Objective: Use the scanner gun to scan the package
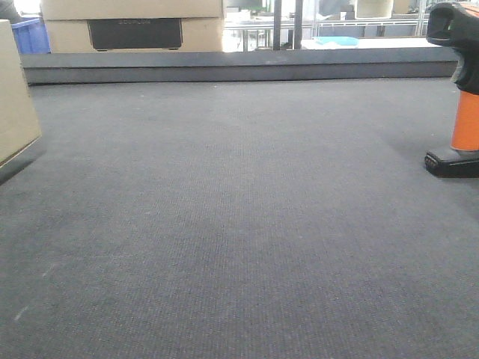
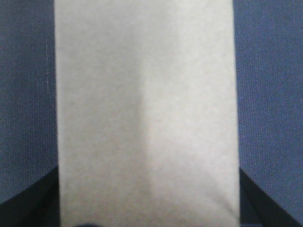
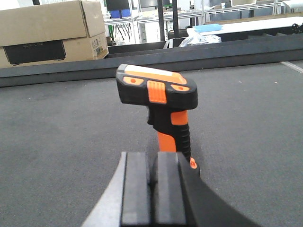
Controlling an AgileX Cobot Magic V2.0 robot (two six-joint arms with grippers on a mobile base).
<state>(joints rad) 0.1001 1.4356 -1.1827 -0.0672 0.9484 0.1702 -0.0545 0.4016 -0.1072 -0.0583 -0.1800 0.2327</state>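
Standing upright on its black base on the dark mat (image 1: 239, 224), the scanner gun (image 3: 158, 97) waits just ahead of the right gripper (image 3: 152, 187), whose two black pads press flat together with nothing between them: clenched and empty. By that evidence, the scan has not begun; the gun has yet to be grasped, raised and aimed.

The left wrist view is filled by the tan package (image 2: 144, 113), held up off the mat in the left gripper, with dark finger edges at the lower corners flanking the box.

Only the front view shows both items at once, the package at the far left edge, the scanner at the far right, well apart. Only the right wrist view reveals the gun's orange trigger panel. No label appears on any visible face. A larger cardboard box (image 1: 135, 26) sits beyond the mat.
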